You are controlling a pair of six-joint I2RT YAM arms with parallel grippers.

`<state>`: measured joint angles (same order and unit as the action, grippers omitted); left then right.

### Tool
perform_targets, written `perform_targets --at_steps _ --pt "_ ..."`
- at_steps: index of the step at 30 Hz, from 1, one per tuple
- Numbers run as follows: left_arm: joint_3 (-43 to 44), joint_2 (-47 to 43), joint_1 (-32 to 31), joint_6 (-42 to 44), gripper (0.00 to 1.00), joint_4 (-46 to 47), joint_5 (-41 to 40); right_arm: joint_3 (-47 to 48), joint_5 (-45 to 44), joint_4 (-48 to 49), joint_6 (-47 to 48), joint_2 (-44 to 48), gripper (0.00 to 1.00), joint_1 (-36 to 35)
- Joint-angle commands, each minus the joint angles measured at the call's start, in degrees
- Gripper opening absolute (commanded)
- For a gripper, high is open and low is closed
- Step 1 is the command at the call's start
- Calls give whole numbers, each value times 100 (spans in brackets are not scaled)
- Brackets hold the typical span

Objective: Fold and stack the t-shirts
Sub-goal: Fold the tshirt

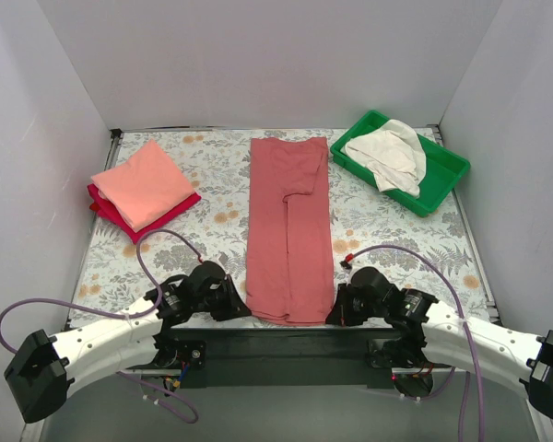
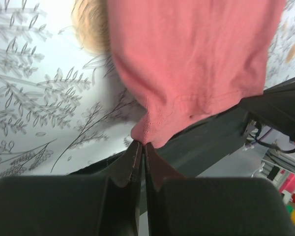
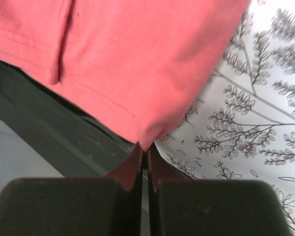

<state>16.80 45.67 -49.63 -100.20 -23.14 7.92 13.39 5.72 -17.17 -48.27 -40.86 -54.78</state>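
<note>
The brick-red t-shirt (image 1: 288,226) lies as a long narrow strip down the middle of the table, sleeves folded in. My left gripper (image 1: 242,308) is shut on its near left corner (image 2: 150,132). My right gripper (image 1: 333,315) is shut on its near right corner (image 3: 150,137). Both corners sit at the table's near edge. At the far left a folded salmon-pink t-shirt (image 1: 142,182) lies on top of a folded crimson t-shirt (image 1: 170,213). A crumpled cream-white t-shirt (image 1: 389,155) lies in the green tray.
The green plastic tray (image 1: 442,174) stands at the far right corner. Grey walls close in the table on three sides. The table has a floral cloth (image 1: 396,230). A dark bar (image 2: 211,142) runs along the near edge under the shirt's hem.
</note>
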Motion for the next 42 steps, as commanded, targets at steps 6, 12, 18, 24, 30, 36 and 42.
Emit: perform_targets --at_steps 6,12,18,24,30,36,42 --pt "1220 1100 -21 414 0 265 -1116 1394 -1502 38 923 -729 1 20" --pt "1966 1699 58 493 0 389 -2047 2114 -1601 397 1547 -1476 1 669" --pt "2731 2568 418 853 0 582 -2216 2607 -801 785 1909 -2127 1 1496" --pt "3417 3412 1051 1011 0 792 -2190 3196 -616 882 2260 -2769 1 1979" --pt "4059 3879 1604 1354 0 977 -2076 3792 -124 1022 2568 -3463 1 2507" --pt "4428 4344 1825 1705 0 1188 -1997 4321 298 1058 2718 -4227 1 2850" --pt "4912 4985 2044 1829 0 1232 -1759 4787 413 1067 2762 -4878 1 3035"
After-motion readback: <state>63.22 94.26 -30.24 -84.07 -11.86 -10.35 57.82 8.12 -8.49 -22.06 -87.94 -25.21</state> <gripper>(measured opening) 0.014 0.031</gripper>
